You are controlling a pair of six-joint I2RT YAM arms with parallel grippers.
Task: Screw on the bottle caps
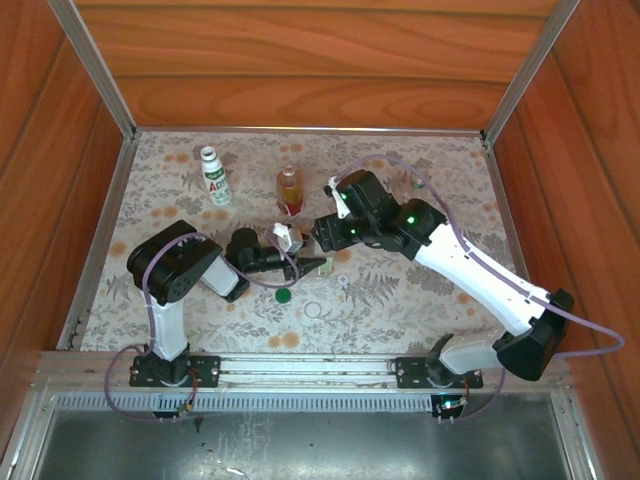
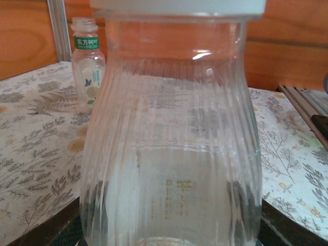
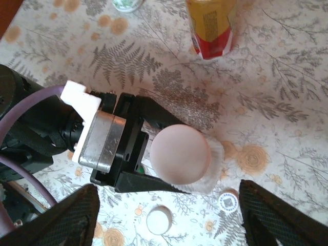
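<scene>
My left gripper [image 2: 171, 228] is shut on the lower body of a short clear ribbed bottle [image 2: 171, 143], held upright. A white cap [image 3: 180, 154] sits on the bottle's neck. My right gripper [image 3: 169, 192] hovers open directly above that cap, its fingers [image 3: 66, 218] wide apart and clear of it. In the top view the left gripper [image 1: 318, 264] reaches right, under the right gripper [image 1: 328, 238]. Loose on the table lie a dark green cap [image 1: 283, 295], a white cap [image 3: 159, 219] and a patterned white cap [image 3: 229, 202].
A white bottle with a green-red label [image 1: 214, 176] and an amber bottle [image 1: 290, 190] stand at the back. A clear bottle with a green label [image 2: 87, 61] stands uncapped beyond the held one. Wooden walls and metal rails [image 1: 100, 70] enclose the patterned table.
</scene>
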